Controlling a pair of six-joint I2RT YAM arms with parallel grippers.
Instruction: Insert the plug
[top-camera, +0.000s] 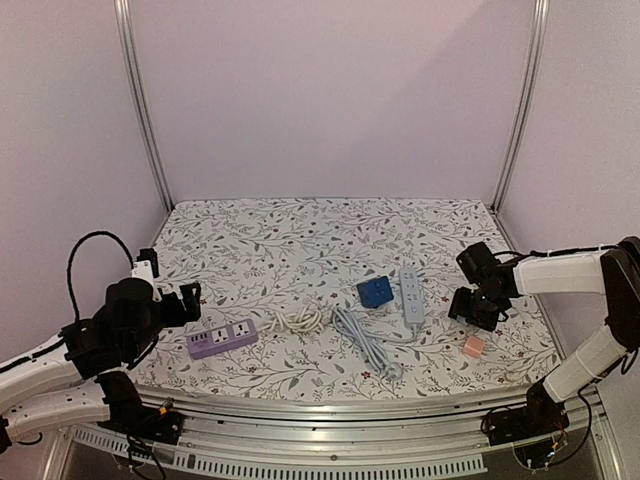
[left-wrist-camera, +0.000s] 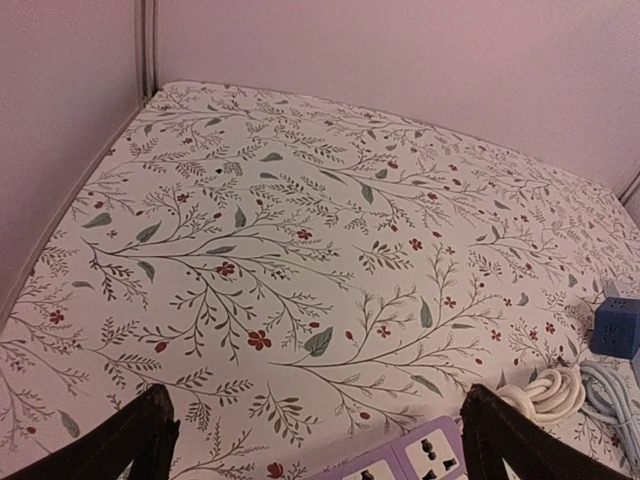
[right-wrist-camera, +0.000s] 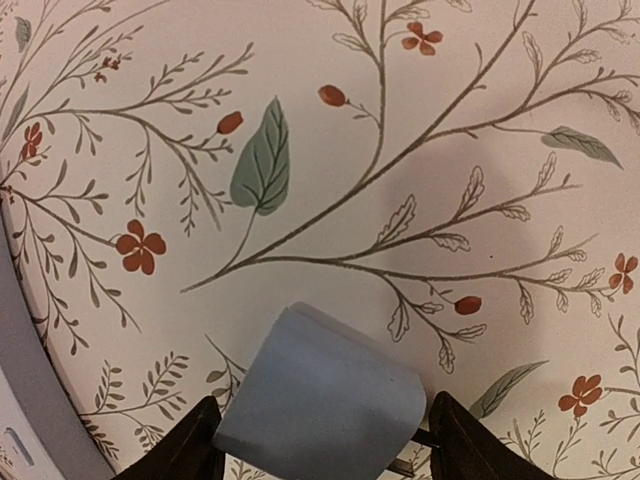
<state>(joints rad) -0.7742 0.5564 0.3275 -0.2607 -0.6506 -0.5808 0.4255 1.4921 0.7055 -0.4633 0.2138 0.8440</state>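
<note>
A pale blue-grey plug (right-wrist-camera: 320, 390) lies on the flowered cloth between my right gripper's (right-wrist-camera: 322, 420) dark fingers. The left finger touches its side and the right finger sits against the metal prongs at its lower right. In the top view the right gripper (top-camera: 478, 305) is low over the cloth at the right and hides the plug. A grey-blue power strip (top-camera: 411, 294) lies just to its left. My left gripper (top-camera: 190, 300) hovers wide open at the left, with nothing between its fingers (left-wrist-camera: 150, 435). The purple power strip (left-wrist-camera: 410, 458) lies just below it.
A blue cube socket (top-camera: 375, 291) stands next to the grey-blue strip, whose grey cable (top-camera: 360, 340) curls toward the front. A white coiled cord (top-camera: 300, 320) lies beside the purple strip (top-camera: 222, 338). A small pink block (top-camera: 473, 346) sits in front of the right gripper.
</note>
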